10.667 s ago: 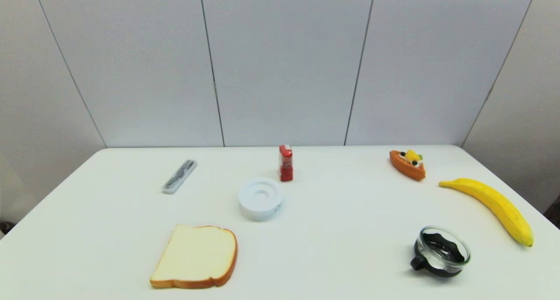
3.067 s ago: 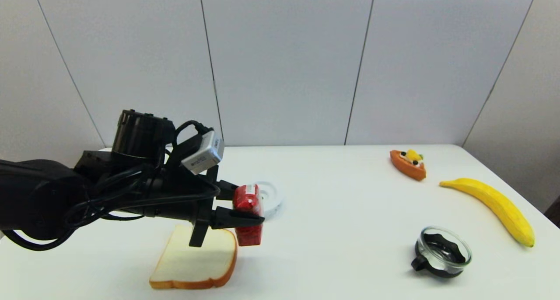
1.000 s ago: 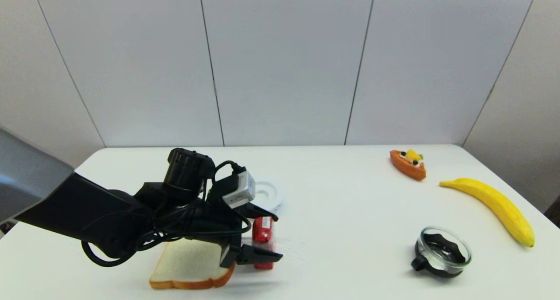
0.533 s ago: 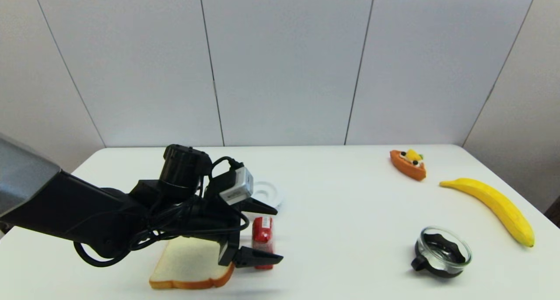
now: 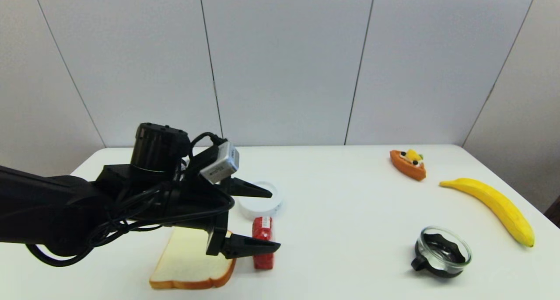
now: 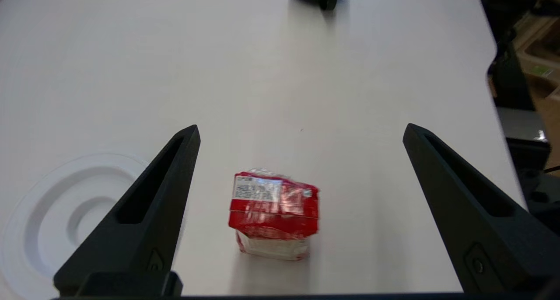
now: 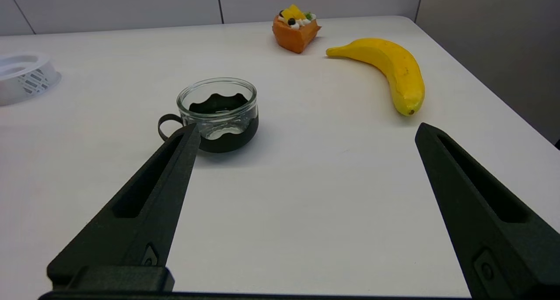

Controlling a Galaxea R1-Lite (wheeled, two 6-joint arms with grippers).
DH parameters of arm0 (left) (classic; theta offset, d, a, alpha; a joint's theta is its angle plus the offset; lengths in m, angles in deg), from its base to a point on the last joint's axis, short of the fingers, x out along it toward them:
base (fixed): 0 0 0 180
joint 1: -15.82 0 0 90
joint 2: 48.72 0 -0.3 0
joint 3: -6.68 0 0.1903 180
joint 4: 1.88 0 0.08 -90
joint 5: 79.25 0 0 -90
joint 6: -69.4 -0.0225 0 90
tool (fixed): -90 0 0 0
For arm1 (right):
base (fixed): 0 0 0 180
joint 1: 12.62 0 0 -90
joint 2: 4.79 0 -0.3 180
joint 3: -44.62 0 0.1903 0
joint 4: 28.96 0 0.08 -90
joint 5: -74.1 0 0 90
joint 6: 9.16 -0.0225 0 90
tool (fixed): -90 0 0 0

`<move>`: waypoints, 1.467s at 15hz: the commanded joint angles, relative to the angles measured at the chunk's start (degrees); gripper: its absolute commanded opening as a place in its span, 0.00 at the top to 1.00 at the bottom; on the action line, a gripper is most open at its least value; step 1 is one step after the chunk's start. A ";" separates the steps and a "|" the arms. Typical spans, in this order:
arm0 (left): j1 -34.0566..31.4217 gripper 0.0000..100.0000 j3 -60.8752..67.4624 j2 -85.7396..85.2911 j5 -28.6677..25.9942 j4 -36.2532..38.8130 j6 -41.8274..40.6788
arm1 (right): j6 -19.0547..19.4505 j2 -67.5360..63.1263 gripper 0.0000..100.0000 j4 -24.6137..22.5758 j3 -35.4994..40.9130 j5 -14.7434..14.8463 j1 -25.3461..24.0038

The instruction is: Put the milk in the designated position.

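Head view shows me the left gripper [image 5: 267, 221] hanging above the table with its 2 fingers spread wide and holding nothing, while the milk [image 5: 263, 242] stands upright on the white table [image 5: 341, 247], just beside the bread slice [image 5: 188, 265] and near the white round holder [image 5: 262, 204]. From the left wrist camera the milk [image 6: 274, 214] sits between the fingers but apart from both. I judge the carton light and a bit soft (its wrapping looks crinkled and glossy), so a hard squeeze could dent it and a loose one could let it slip; I would take it across the 2 flat sides below the folded top. It looks tall for its base, so a nudge could tip it. Room is good toward the middle of the table, tighter toward the bread and holder. The glass cup [image 5: 442, 252], banana [image 5: 494, 208] and fruit tart [image 5: 407, 164] lie well apart on the right. The right gripper [image 7: 302, 134] is parked low near the cup, fingers spread and empty.
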 commanded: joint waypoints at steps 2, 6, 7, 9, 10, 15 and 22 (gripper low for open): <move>-0.31 0.00 -2.19 -15.64 11.10 -5.25 5.98 | 0.00 -0.09 0.00 -0.04 0.00 0.00 -0.01; -2.42 0.00 0.62 -25.57 23.93 -5.25 12.84 | 0.00 0.00 0.00 -0.04 0.00 0.00 -0.01; -4.62 0.00 1.76 -28.03 25.60 -5.25 13.80 | 0.00 0.00 0.00 -0.04 0.00 0.00 -0.01; -12.09 0.00 4.84 -34.01 29.82 -5.42 13.54 | 0.00 0.00 0.00 -0.04 0.00 0.00 -0.01; -16.57 0.00 8.18 -38.22 32.28 -5.25 13.98 | 0.00 0.00 0.00 -0.04 0.00 0.00 -0.01; -21.93 0.00 23.74 -59.41 46.17 -5.51 19.78 | 0.00 0.00 0.00 -0.04 0.00 0.00 -0.01; -29.49 0.00 30.94 -75.31 49.94 -12.63 19.87 | 0.00 0.00 0.00 -0.04 0.00 0.00 -0.01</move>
